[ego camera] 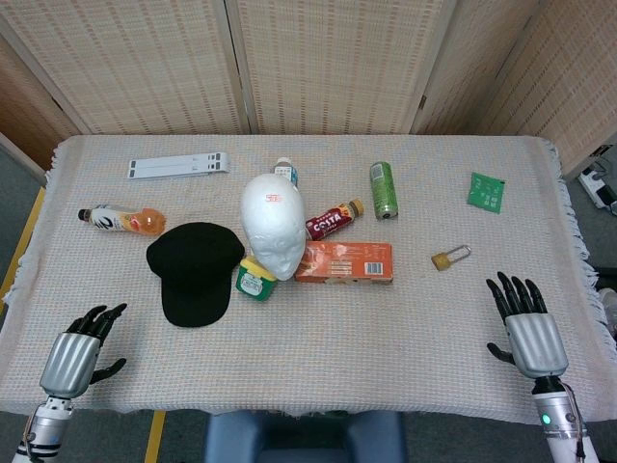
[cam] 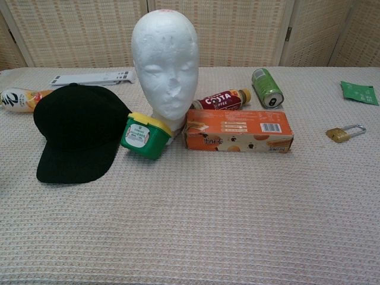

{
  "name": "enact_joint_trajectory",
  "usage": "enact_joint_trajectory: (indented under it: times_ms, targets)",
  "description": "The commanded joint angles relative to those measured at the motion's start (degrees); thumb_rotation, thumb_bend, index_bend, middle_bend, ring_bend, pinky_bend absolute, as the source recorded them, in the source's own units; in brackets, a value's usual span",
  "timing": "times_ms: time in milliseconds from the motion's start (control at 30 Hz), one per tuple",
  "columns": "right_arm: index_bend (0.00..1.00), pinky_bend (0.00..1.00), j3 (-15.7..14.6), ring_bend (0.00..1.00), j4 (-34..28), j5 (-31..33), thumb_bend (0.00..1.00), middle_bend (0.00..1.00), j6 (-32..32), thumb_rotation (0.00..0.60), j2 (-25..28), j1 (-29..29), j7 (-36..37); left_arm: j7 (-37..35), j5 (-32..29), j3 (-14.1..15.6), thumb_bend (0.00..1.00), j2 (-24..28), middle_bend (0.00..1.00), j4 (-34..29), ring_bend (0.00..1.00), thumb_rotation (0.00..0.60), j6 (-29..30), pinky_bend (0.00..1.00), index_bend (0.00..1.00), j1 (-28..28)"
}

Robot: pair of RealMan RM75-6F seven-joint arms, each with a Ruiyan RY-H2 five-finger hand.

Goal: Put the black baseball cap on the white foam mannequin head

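Both robot hands, left point(ego camera: 72, 359) and right point(ego camera: 528, 333), hover spread and empty at the frame's bottom corners. Nothing grasped yet: black baseball cap point(ego camera: 196, 272) lies left-centre, beside the mannequin head point(ego camera: 273, 231). Next, reach for the cap.

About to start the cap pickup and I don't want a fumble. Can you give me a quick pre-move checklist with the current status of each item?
1. Left hand holds nothing, fingers apart: ok.
2. Right hand holds nothing, fingers spread: ok.
3. Black baseball cap lies flat on the table, nothing on top of it: ok.
4. White foam mannequin head stands upright with a bare crown: ok.
5. Room at the head's base: not ok; the green tub with a yellow lid and the orange box sit right against it.
6. Head fixed to the table: cannot tell.
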Motion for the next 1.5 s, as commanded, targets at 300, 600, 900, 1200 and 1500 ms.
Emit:
enact_joint_trajectory:
  times_ms: [300, 600, 900, 1200, 1500]
  targets:
    - [0.0, 0.0, -0.13, 0.0, -0.95, 0.86, 0.03, 0.0, 0.07, 0.6, 0.22, -0.38, -1.94, -18.99, 5.95, 0.31, 0.2, -27.55, 1.0, 46.73, 1.0, 0.6, 11.81, 1.0, 0.47, -4.4]
    - [0.0, 0.0, -0.91, 0.0, -2.89, 0.79, 0.03, 0.0, -0.23, 0.6, 1.85, -0.77, -2.42, -17.97, 7.18, 3.45, 0.26, -34.14, 1.0, 59.03, 1.0, 0.6, 12.11, 1.0, 0.52, -6.66]
    - [0.0, 0.0, -0.78, 0.0, -4.19, 2.26, 0.03, 0.0, -0.89, 0.6, 2.61, -0.89, -3.53, -15.53, 6.6, 4.98, 0.3, -36.04, 1.0, 61.25, 1.0, 0.6, 7.98, 1.0, 0.4, -9.04]
    - [0.0, 0.0, -0.48, 0.0, -4.58, 3.35, 0.03, 0.0, -1.32, 0.6, 2.88, -0.8, -4.06, -13.22, 5.64, 5.73, 0.34, -36.7, 1.0, 62.36, 1.0, 0.6, 3.13, 1.0, 0.38, -11.32]
    - [0.0, 0.0, -0.54, 0.0, -5.21, 3.64, 0.03, 0.0, -1.53, 0.6, 3.49, -0.83, -3.76, -12.06, 3.71, 5.12, 0.35, -36.71, 1.0, 62.64, 1.0, 0.6, 0.53, 1.0, 0.37, -12.78]
